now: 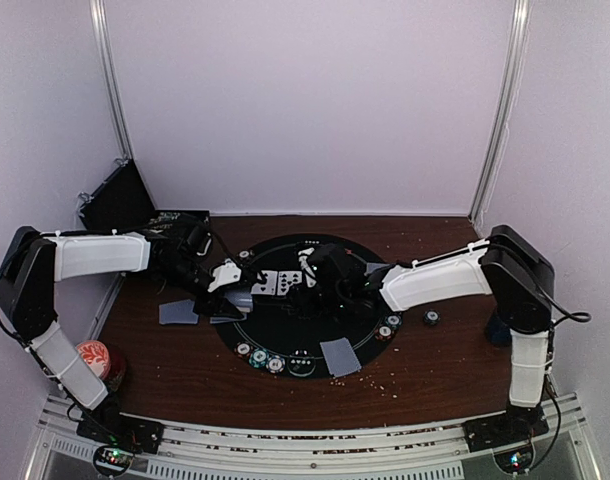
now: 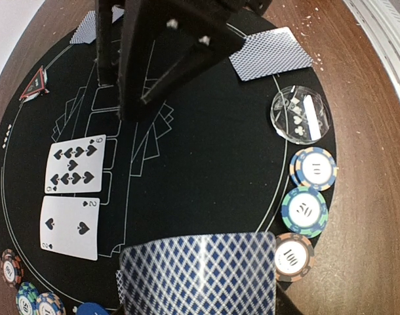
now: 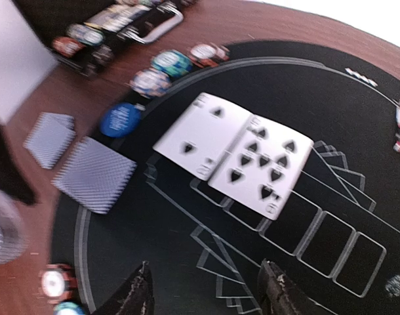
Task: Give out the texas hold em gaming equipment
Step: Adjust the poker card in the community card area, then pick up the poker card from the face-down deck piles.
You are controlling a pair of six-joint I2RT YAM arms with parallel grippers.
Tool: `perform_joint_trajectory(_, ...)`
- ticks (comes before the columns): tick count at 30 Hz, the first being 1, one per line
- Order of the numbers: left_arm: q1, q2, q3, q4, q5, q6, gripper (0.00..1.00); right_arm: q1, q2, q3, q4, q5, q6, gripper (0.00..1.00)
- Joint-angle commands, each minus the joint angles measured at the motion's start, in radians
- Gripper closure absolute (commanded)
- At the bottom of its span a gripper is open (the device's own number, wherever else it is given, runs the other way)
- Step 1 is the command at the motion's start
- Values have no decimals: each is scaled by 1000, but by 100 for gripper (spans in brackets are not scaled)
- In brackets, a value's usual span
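Observation:
On the black round mat (image 1: 295,322) two playing cards lie face up, the nine of spades (image 2: 75,164) and the two of spades (image 2: 70,226). My left gripper (image 2: 200,298) is shut on blue-backed playing cards (image 2: 200,269) just above the mat's left edge; the cards hide its fingers. My right gripper (image 3: 206,295) hovers open and empty over the mat's printed card boxes, right of the face-up cards (image 3: 233,147). Striped chips (image 2: 305,211) line the mat's rim, and a red triangle marker (image 2: 35,85) sits at its far edge. A blue button (image 3: 121,119) lies by the rim.
Face-down cards lie at the mat's front (image 1: 340,356) and on the wood to its left (image 1: 178,312). A chip case (image 1: 175,225) stands at the back left. A red-topped can (image 1: 95,358) is near left, a dark blue mug (image 1: 497,328) at the right, a lone chip (image 1: 432,318) beside it.

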Motion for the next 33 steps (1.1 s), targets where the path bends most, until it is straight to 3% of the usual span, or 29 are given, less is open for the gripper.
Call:
perform_joint_trajectory(1, 1, -2, 3, 22, 31, 15, 58, -6, -55, -53, 185, -237, 63, 45)
perform_joint_trajectory(7, -12, -6, -4, 13, 36, 31, 58, -7, -10, -24, 282, -435, 127, 38)
perform_joint_trajectory(14, -14, -10, -10, 13, 42, 36, 58, -7, 37, -18, 389, -562, 186, 36)
perform_joint_trajectory(25, -23, -6, -10, 1, 43, 50, 57, -6, 135, 100, 347, -553, 208, 32)
perform_joint_trajectory(33, -25, -8, -10, -11, 50, 59, 57, -5, 200, 205, 212, -451, 163, 33)
